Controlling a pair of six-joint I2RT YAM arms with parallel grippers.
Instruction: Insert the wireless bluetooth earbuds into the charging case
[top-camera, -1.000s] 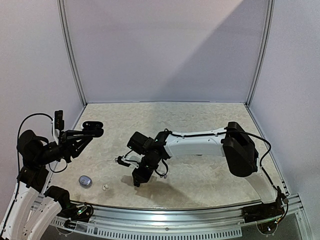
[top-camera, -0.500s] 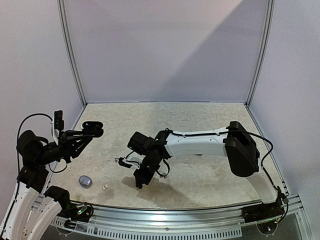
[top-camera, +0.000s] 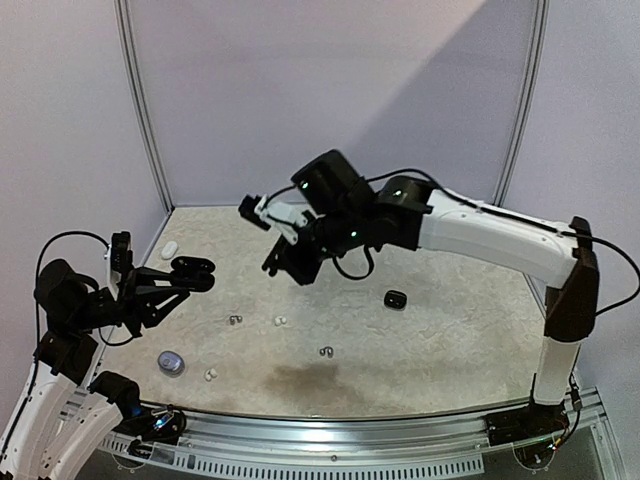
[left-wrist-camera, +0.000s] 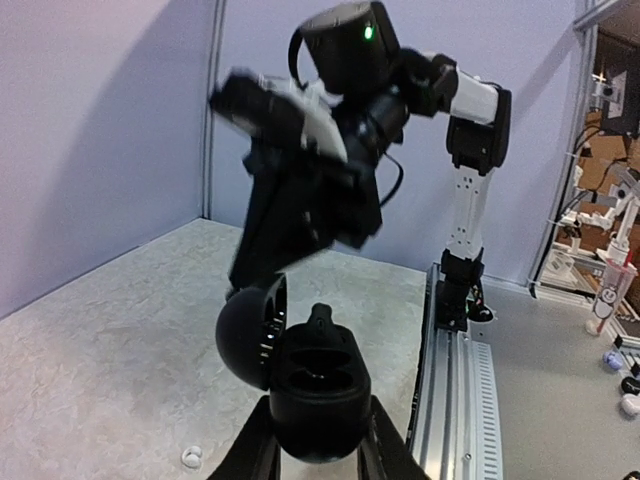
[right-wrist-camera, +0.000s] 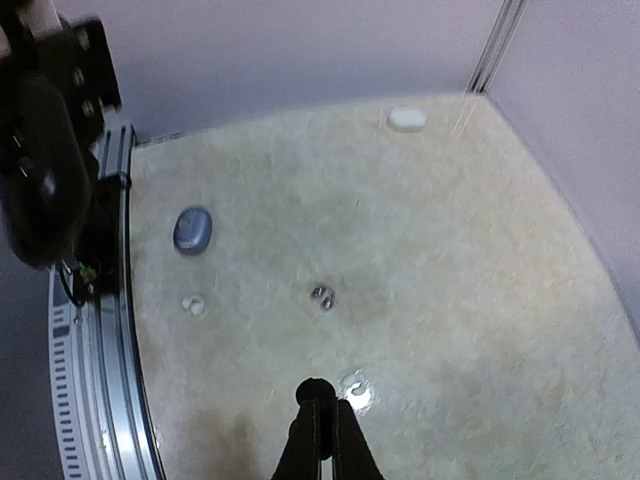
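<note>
My left gripper is shut on the base of an open black charging case and holds it above the table's left side. In the left wrist view the case has its lid swung left, two dark sockets showing, and a small black nub at its far rim. My right gripper is raised high above the table, right of the case. In the right wrist view its fingers are shut on a tiny black earbud. Loose buds lie below: white, silvery grey, silvery grey, white.
A blue-grey case lies front left, a white case at the back left, a small black case right of centre. The metal rail runs along the near edge. Walls close the back and sides.
My right arm has lifted from low over the table's middle to high up and back, carrying the black bud. My left gripper with the open case has shifted slightly towards the near edge.
</note>
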